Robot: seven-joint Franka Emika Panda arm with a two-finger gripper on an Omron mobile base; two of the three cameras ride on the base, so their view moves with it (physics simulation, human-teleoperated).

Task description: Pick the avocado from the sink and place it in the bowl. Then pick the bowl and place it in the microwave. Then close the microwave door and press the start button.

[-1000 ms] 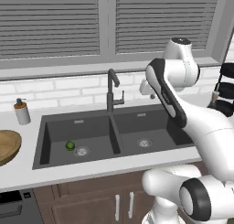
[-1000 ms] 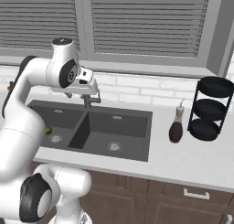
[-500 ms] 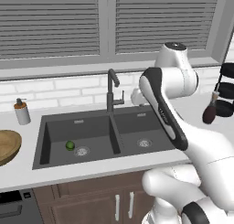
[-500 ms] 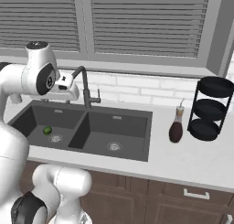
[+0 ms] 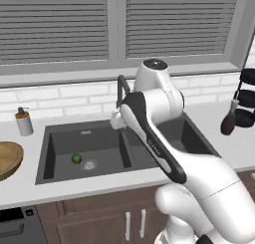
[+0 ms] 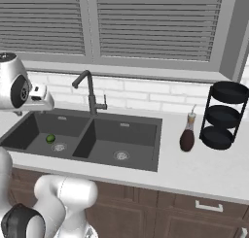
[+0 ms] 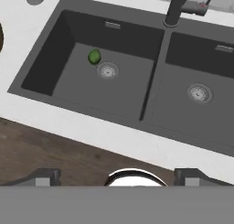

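Two basins made up the dark sink, and the avocado lay on the floor of the left one, just beside its round drain. The gripper hung above the counter at the sink's front edge, its dark fingertips set wide apart with nothing between them. The avocado sat ahead of the gripper and to its left, well apart from it. The faucet rose beyond the gripper, behind the divider between the basins. The wooden bowl rested on the counter far to the gripper's left, past the sink's edge, with a soap dispenser standing behind it. A dark bottle and a black tiered rack stood on the counter well to the gripper's right.
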